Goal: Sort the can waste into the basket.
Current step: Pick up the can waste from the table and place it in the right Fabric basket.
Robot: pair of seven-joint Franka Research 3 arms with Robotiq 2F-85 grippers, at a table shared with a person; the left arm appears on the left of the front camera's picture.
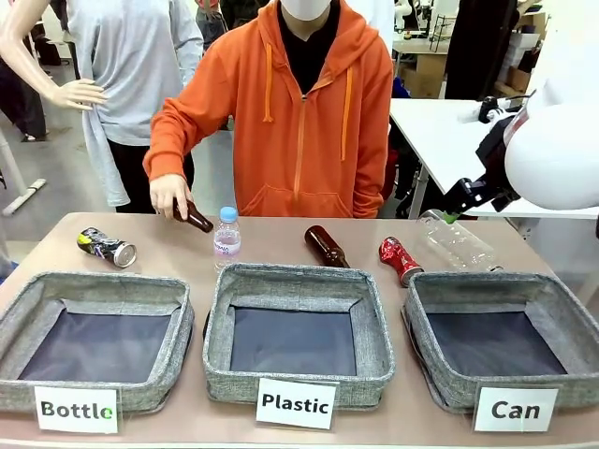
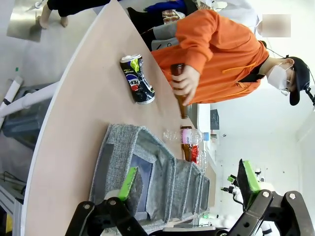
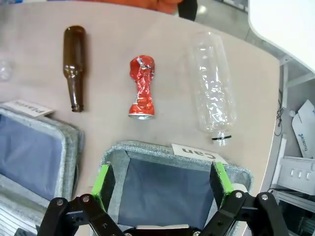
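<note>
A shiny red crushed can (image 1: 401, 259) (image 3: 141, 87) lies on the table just behind the grey basket (image 1: 562, 301) (image 3: 147, 149) labelled "Can". My right gripper (image 3: 161, 179) hovers open above that basket's dark base, its green pads apart and nothing between them; the red can lies beyond the far rim. A dark crushed can (image 1: 107, 248) (image 2: 138, 78) with yellow-green marks lies at the table's far left, behind the "Bottle" basket. My left gripper (image 2: 189, 182) is open and holds nothing, high above the table's left end and far from the dark can.
The "Plastic" basket (image 1: 298, 281) and "Bottle" basket (image 1: 94, 285) stand left of the "Can" one. A brown bottle (image 1: 327, 246), a small water bottle (image 1: 226, 238) and a clear plastic bottle (image 1: 459, 243) lie behind the row of baskets. The person's hand (image 1: 168, 194) holds another brown bottle.
</note>
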